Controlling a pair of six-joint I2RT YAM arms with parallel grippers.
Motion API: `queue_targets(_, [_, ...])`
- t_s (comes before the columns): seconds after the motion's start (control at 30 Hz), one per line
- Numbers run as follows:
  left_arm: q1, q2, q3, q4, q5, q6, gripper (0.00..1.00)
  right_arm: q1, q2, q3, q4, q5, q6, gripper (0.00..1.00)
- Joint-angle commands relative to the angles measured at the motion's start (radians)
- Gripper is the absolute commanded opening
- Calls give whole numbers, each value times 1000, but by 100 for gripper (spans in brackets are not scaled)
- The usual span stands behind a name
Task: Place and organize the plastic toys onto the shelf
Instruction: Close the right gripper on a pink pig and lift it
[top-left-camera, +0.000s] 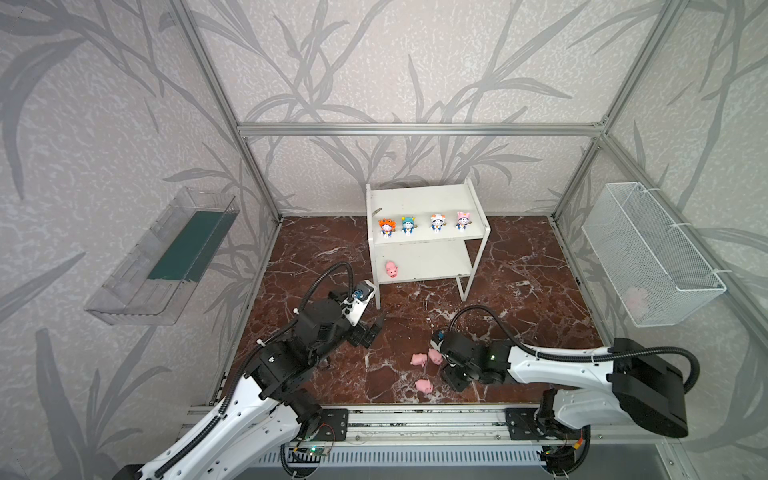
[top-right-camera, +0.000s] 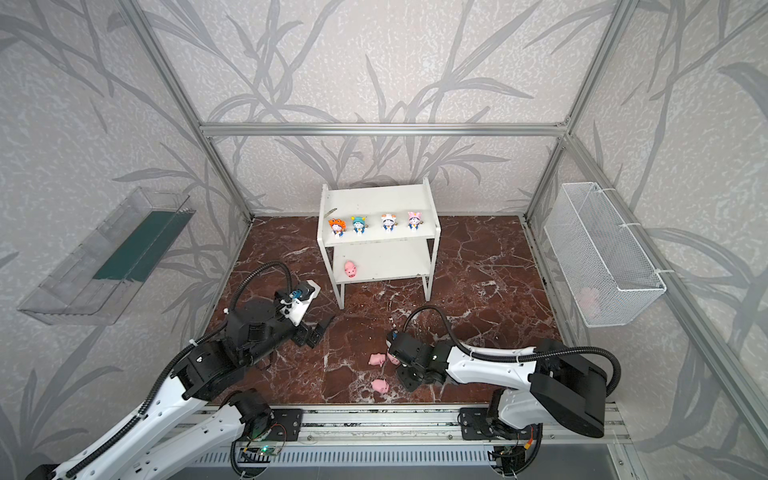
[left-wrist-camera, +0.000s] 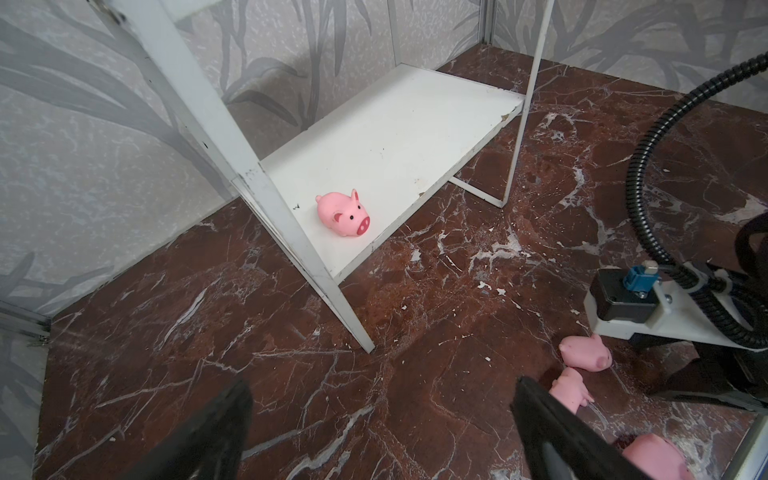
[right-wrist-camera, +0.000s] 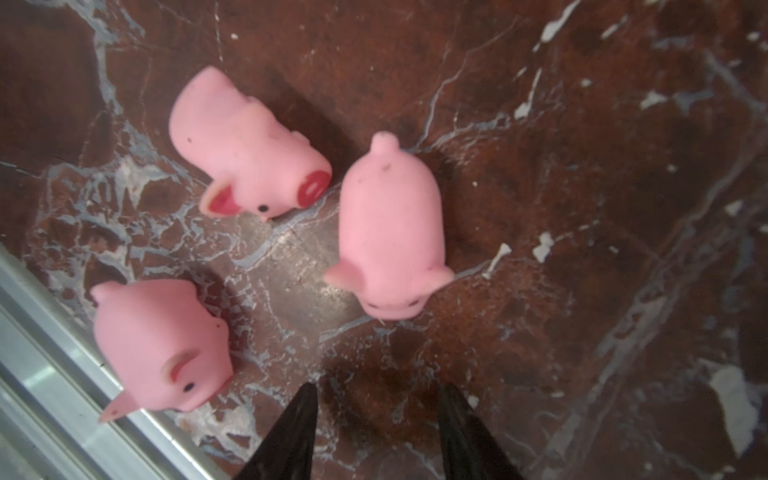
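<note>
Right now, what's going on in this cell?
Two arms are shelving toys. Four white-and-blue cartoon figurines stand on top of the white two-tier shelf; one pink plastic pig sits on its lower board. Three pink pigs are on the red marble floor by the open, empty right gripper. Left gripper hovers open, empty.

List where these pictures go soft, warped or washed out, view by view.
Right wrist view: the three pigs on the floor are soft, the right fingers a dark blur. Left wrist view: the pig on the shelf is sharp, the left fingers smeared. Both top views: the wide angle splays the frame posts outward.
</note>
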Motion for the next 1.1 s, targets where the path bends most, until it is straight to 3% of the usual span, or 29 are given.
queue_targets(0.0, [5,-7,12,-1,-1,-2,99,-14,66,44,5,9,-60,49])
queue_targets(0.2, [5,-12,11,-12,34,2,99,-34,135,68,53,3,-98,47])
queue_targets(0.5, [4,27,31,-75,305,-7,99,-63,134,73,58,-17,-139,43])
queue_targets(0.67, [4,57,38,-94,405,-48,99,-127,123,59,63,-35,-161,49])
queue_targets(0.93, [3,49,29,-93,426,-67,99,-134,171,91,101,-86,-214,50])
queue_targets(1.07, [3,36,27,-95,411,-66,99,-133,176,101,113,-110,-224,37])
